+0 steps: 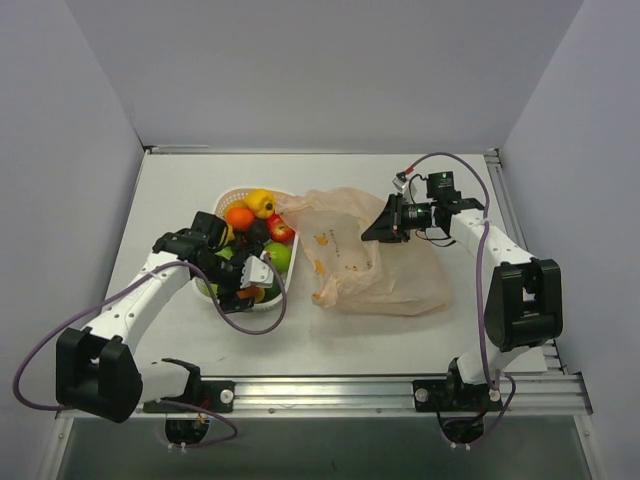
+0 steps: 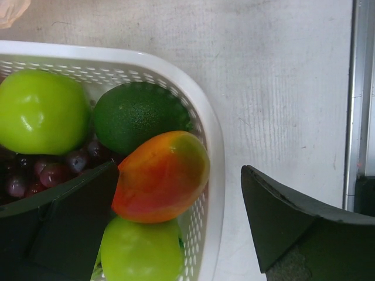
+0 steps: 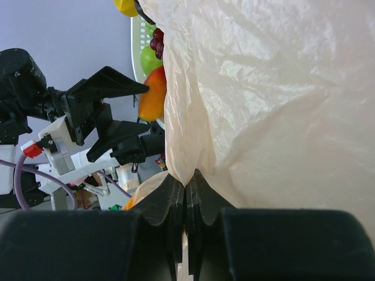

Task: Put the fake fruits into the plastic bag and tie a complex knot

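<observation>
Several fake fruits (image 1: 252, 235): glossy, mixed colours, piled in the white lattice basket (image 2: 212, 152) left of the worktop's (image 1: 180, 190) middle.
Mango (image 2: 161, 175): red-orange fading to yellow-green, lying against the basket's rim beside a green apple (image 2: 140, 253).
Neighbours: a larger green apple (image 2: 41, 111), a dark green pebbled fruit (image 2: 137, 114), purple grapes (image 2: 53, 171).
Plastic bag (image 1: 380, 265): pale orange-beige, translucent, crinkled, spread just right of the basket.
Left tool (image 2: 180, 170): fingers apart, one inside the basket beside the mango, the other outside over the worktop.
Right tool (image 3: 186, 182): fingers together, clamped on a fold of the bag.
</observation>
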Robot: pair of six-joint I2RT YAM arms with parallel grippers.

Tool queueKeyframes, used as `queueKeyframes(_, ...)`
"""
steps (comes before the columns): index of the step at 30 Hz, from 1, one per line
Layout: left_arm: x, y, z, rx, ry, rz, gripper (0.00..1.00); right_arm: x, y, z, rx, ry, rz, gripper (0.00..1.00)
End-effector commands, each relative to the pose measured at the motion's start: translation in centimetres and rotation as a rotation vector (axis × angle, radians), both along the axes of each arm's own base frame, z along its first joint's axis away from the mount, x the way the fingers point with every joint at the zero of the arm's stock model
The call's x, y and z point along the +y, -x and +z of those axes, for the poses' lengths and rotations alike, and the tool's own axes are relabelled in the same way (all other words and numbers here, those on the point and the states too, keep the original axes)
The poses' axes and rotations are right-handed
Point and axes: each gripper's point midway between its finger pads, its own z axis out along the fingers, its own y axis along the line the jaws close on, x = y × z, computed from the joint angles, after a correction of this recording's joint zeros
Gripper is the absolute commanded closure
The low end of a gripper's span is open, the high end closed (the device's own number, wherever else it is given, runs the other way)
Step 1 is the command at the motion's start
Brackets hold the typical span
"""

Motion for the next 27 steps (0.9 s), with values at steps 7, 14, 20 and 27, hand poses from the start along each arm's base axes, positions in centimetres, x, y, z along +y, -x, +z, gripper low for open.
queueKeyframes(7, -0.6, -2.7, -0.2, -0.046, 0.017, -0.004, 0.14, 0.2, -0.1, 0.6, -0.022, 0.002, 0.012, 1.0)
queueKeyframes(14, -1.8, -2.1, 3.4, -0.058, 0.106, -0.01, 0.39, 0.2, -0.1, 0.9, -0.028, -0.001, 0.012, 1.0)
queueKeyframes(20, -3.5, -2.2, 7.4, -0.059, 0.215, 0.016, 0.47, 0.3, -0.3, 1.0, -0.028, -0.005, 0.015, 1.0)
queueKeyframes(27, -10.2, -5.3, 11.9, -0.162, 0.379, -0.015, 0.44, 0.4, -0.4, 1.4, -0.028, -0.016, 0.022, 1.0)
